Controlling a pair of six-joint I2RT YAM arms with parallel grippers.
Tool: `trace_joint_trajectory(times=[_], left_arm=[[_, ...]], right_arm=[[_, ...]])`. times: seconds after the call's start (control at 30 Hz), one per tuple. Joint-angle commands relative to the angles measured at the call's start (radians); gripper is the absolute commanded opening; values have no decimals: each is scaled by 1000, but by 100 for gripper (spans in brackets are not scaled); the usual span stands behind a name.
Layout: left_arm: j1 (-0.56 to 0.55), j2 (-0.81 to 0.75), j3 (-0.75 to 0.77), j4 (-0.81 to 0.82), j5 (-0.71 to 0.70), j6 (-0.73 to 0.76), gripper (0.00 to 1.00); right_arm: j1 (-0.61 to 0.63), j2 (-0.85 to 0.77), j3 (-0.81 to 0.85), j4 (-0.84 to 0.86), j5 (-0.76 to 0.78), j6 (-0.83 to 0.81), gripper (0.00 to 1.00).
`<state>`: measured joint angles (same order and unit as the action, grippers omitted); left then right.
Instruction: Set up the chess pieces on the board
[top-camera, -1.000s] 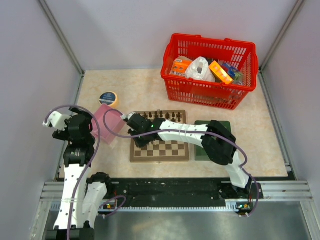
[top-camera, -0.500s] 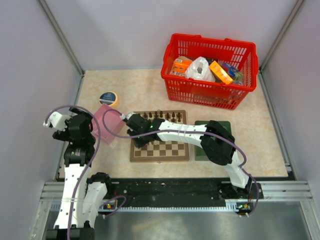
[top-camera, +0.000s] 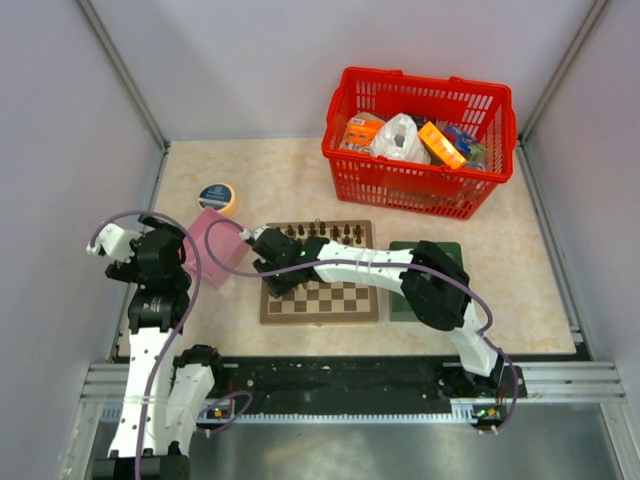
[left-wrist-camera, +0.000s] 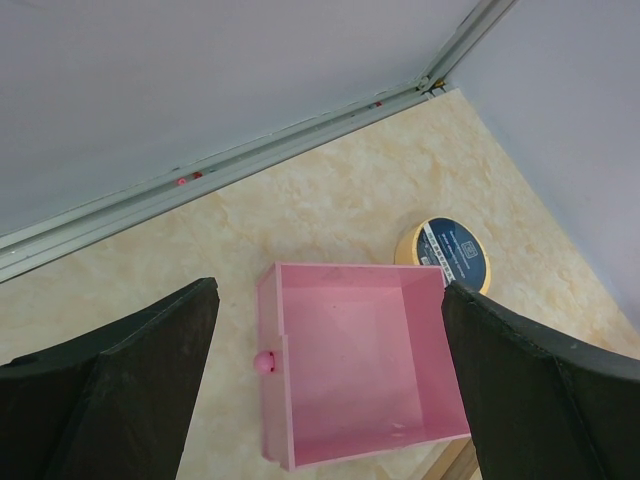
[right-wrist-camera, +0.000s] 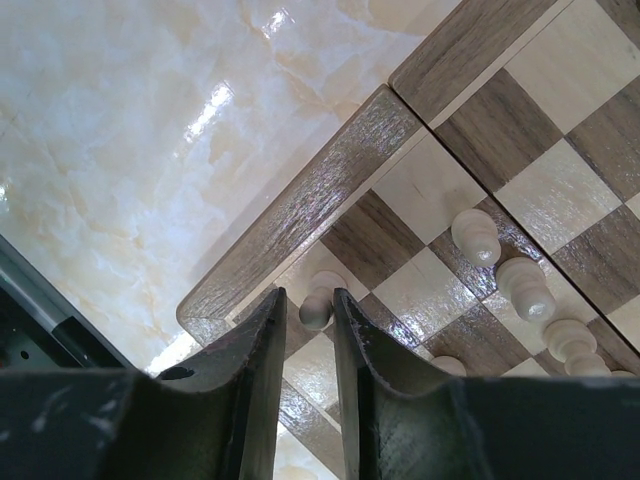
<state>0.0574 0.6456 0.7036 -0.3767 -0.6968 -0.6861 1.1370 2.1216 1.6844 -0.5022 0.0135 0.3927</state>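
The board (top-camera: 330, 300) lies mid-table, with dark chess pieces (top-camera: 322, 231) along its far row. My right gripper (top-camera: 270, 262) hangs low over the board's left side. In the right wrist view the gripper (right-wrist-camera: 307, 300) has its jaws narrowly apart around a cream pawn (right-wrist-camera: 316, 306). The pawn stands on a square by the board's corner border (right-wrist-camera: 300, 218), with a slim gap at the left finger. More cream pieces (right-wrist-camera: 476, 234) stand in a line nearby. My left gripper (top-camera: 150, 258) is wide open and empty above the pink box (left-wrist-camera: 360, 355).
A pink box (top-camera: 215, 248) sits left of the board with a roll of tape (top-camera: 216, 195) beyond it. A green tray (top-camera: 398, 305) lies right of the board, partly under my right arm. A red basket (top-camera: 420, 140) of packets stands at the back right. Walls close in on both sides.
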Motion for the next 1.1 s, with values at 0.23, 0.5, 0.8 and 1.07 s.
trace_joint_trajectory(times=[0.23, 0.5, 0.8, 1.07], left_arm=[[7, -7, -7, 16, 0, 2, 99], [7, -8, -7, 15, 3, 2, 99], [9, 0, -3, 24, 10, 5, 99], [9, -4, -4, 38, 16, 13, 99]], right_arm=[[20, -11, 28, 25, -44, -5, 23], [18, -23, 28, 25, -18, -11, 26], [18, -72, 57, 22, 59, -44, 34], [-11, -225, 3, 25, 146, -57, 48]])
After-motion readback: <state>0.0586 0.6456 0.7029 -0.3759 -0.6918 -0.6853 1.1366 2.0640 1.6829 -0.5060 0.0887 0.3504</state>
